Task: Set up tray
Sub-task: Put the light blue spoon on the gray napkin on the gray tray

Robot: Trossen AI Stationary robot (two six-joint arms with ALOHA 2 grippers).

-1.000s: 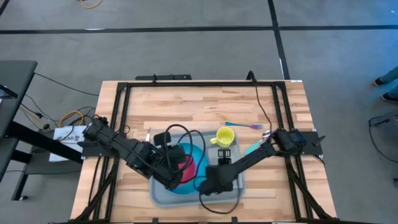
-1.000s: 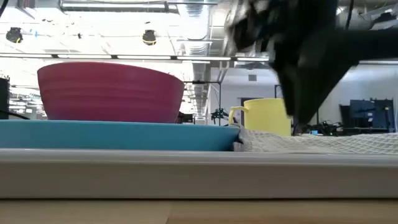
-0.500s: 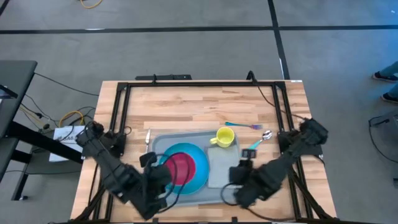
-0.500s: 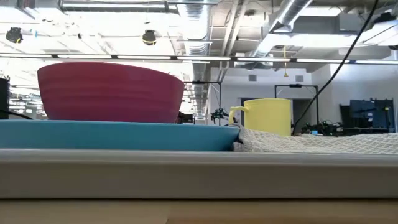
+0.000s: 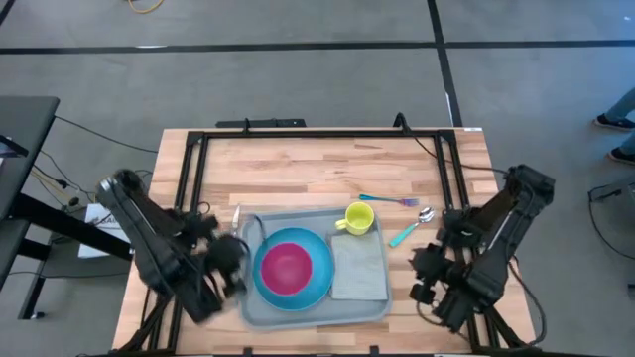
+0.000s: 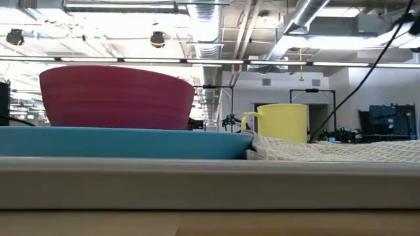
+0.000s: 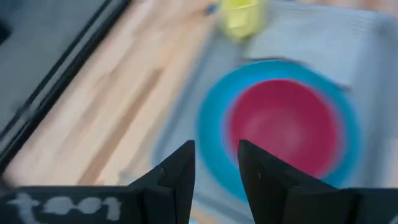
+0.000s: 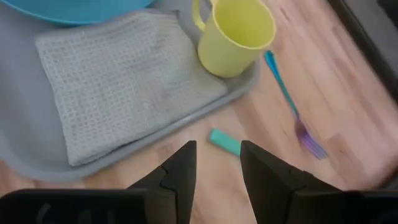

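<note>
We see both arms pulled back off the tray (image 5: 303,315) since a second ago, when they reached over it. The left end effector (image 5: 230,260) now hangs just beside the tray's left edge, the right end effector (image 5: 425,280) off its right side over the counter (image 5: 317,169); each is released, fingers slightly parted, holding nothing. The tray sits at the counter's near middle, carrying a blue plate (image 5: 319,283) under a red bowl (image 5: 285,268), a grey cloth (image 5: 359,266) and a yellow mug (image 5: 358,217). A fork (image 5: 389,200) and spoon (image 5: 412,226) lie right of it. In the low view a strip of the counter shows below the tray's rim (image 6: 210,183), and the left wrist view is blurred.
</note>
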